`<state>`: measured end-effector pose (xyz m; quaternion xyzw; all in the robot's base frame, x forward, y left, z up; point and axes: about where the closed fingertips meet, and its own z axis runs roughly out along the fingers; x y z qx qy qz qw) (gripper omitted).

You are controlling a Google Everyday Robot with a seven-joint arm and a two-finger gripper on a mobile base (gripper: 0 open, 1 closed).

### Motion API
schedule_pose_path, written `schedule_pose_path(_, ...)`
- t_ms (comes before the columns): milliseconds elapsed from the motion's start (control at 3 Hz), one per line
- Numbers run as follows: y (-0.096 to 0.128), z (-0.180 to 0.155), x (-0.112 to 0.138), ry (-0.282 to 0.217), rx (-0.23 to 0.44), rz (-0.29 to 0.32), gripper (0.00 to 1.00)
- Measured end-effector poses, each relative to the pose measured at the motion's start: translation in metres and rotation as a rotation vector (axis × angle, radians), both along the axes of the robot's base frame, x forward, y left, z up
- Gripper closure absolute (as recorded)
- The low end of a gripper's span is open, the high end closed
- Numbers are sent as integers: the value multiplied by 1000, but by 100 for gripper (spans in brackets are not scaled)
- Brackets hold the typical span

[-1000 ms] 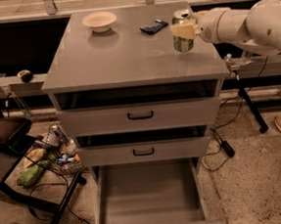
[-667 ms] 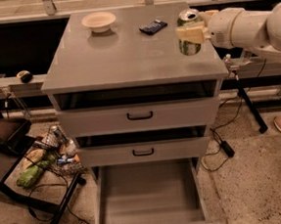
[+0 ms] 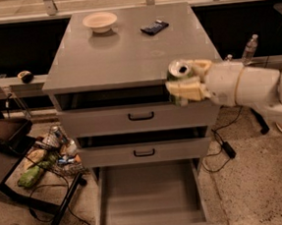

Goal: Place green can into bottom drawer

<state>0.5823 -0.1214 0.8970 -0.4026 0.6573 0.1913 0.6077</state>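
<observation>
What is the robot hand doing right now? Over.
Gripper shut on small green and white metal can, at the cabinet's front edge. Wide grey bottom drawer open below, tray bare. Nothing in the way.

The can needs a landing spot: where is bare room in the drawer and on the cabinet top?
The bottom drawer is bare wall to wall. The cabinet top is free in front of the bowl and the dark object. The gripper, jaws shut on the green can, hangs by the cabinet's front right corner.
</observation>
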Motion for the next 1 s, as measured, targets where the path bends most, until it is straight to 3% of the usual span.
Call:
schedule_pose_path(333, -25, -45, -62, 8, -14, 53, 100)
schedule_pose_path(667, -62, -104, -84, -23, -39, 47, 100)
schedule_pose_path(1000, -93, -164, -64, -60, -59, -1, 100)
